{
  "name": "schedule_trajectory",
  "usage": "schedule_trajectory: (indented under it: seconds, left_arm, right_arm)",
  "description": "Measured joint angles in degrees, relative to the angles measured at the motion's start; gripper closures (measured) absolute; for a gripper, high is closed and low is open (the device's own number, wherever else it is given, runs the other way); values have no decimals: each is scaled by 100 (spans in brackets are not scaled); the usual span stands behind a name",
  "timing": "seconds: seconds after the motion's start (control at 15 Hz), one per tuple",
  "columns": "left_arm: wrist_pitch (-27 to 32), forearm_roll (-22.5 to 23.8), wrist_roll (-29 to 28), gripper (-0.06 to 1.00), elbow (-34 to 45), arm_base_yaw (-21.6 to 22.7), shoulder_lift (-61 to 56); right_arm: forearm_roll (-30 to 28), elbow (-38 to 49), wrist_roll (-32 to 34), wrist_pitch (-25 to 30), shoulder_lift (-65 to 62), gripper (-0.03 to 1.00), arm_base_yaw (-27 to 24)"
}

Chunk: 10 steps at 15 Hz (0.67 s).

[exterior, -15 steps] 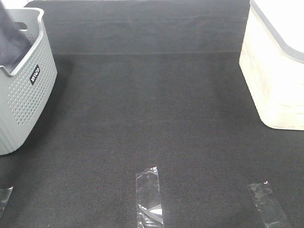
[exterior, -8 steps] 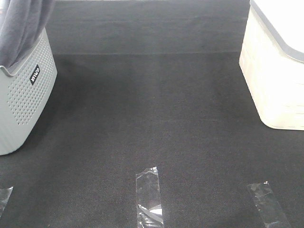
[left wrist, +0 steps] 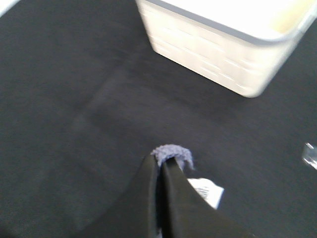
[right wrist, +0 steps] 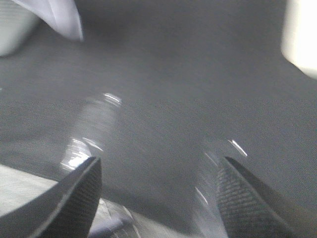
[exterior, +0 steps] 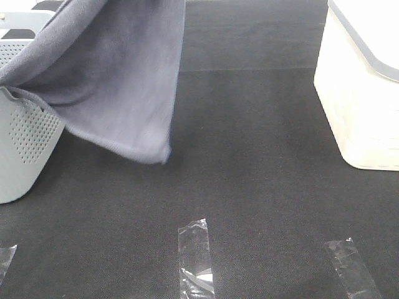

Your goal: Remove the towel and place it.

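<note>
The grey-lavender towel (exterior: 121,81) hangs in the air in the exterior high view, stretching from the rim of the grey perforated basket (exterior: 22,149) at the left out over the black mat, its lower corner dangling free. Its upper end runs off the top of the picture. In the left wrist view my left gripper (left wrist: 161,163) is shut on a small fold of the towel (left wrist: 172,152), and a white label (left wrist: 205,191) shows beside the fingers. My right gripper (right wrist: 158,171) stands open above the mat with nothing between its fingers; a corner of the towel (right wrist: 67,17) shows far off.
A cream-white bin (exterior: 361,93) with a grey rim stands at the right. Three strips of clear tape (exterior: 196,258) lie on the black mat (exterior: 249,156) near the front edge.
The towel has risen out of the basket and swung right, now spreading wide over the mat where before only a little of it showed above the basket.
</note>
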Motion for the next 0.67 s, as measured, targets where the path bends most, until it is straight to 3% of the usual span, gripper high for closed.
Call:
schedule_trajectory:
  seconds: [0.07,0.2,0.27,0.33,0.47,0.6,0.67]
  left_arm:
    - [57,-92,11,94,0,-69,0]
    - [63,-252,23,94,0,-80,0]
    - [69,-487,86,94,0,-80,0]
    - [69,-584,143,94,0,-80,0]
    - [69,-980,361,94,0,-80,0]
    - [69,-1289,487,94,0,-80,0]
    - [52,-1404,516,94,0,-80,0]
  right_arm:
    - [877,0,-1106,-344,378,34,0]
    - [1845,0,-2309,-550,831,34,0]
    - [2819,0,-3535,-584,1375,34,0]
    - [3146,0,-3942,-584,1576,34,0]
    - [4452,0,-5609,-539,2595,34,0]
    - [5145,0,-6429,-464,3191,34,0]
    - [5844,0,-7156,-286,3770,34,0]
